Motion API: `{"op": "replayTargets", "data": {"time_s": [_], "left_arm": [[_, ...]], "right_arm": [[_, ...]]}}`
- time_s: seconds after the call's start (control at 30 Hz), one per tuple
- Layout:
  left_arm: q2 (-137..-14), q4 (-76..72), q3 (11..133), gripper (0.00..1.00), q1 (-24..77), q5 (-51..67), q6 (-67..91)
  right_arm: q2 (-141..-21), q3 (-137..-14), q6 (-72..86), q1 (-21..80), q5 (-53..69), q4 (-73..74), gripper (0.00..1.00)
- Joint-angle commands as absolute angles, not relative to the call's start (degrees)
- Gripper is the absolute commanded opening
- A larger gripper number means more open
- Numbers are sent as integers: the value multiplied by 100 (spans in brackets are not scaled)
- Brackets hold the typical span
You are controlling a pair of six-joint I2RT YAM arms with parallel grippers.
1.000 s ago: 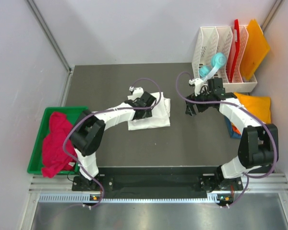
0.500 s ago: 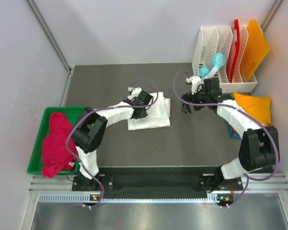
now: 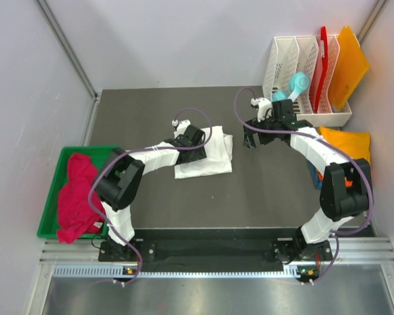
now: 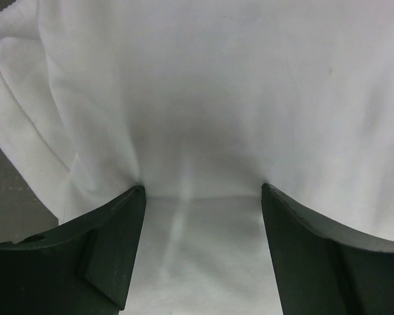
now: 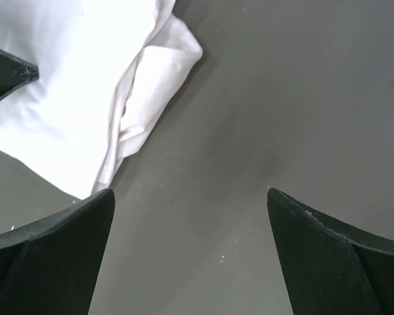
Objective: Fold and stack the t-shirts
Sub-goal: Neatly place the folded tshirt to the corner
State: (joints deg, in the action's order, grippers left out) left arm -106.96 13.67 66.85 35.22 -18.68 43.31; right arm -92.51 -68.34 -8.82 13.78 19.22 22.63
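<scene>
White t-shirt [image 3: 210, 161] centre frame. Left gripper [image 4: 203, 191] atop it, jaws spread across cloth. Right gripper [image 5: 190, 197], jaws spread, over table [image 3: 276, 190]; shirt toward frame left. Left nearer.

The dark grey table [image 3: 151, 197] in front of me is carrying a folded white t-shirt [image 3: 217, 161], which is lying near its middle. A white file rack [image 3: 284, 59] is standing at the far right corner. A yellow-orange t-shirt [image 3: 348, 146] is lying at the right edge, over a blue one [image 3: 313, 177].
</scene>
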Motion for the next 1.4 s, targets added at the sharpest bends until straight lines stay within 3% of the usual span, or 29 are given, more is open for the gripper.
{"op": "replayTargets", "data": {"time_s": [0.0,0.2,1.0,1.37], "left_arm": [[-10600,1556,6451,78,3445,-1732,4280],[-10599,1582,6407,81,3445,-1670,4280],[-10854,1916,6627,78,3445,-1441,4351],[-10828,2004,6522,77,3445,-1494,4351]], "right_arm": [[-9404,-7057,-774,1397,2391,2207,100],[-9773,-7338,-633,1573,2259,2197,100],[-11100,-7611,-185,2382,1661,1231,100],[-11751,-7788,307,2417,2021,1231,100]]}}
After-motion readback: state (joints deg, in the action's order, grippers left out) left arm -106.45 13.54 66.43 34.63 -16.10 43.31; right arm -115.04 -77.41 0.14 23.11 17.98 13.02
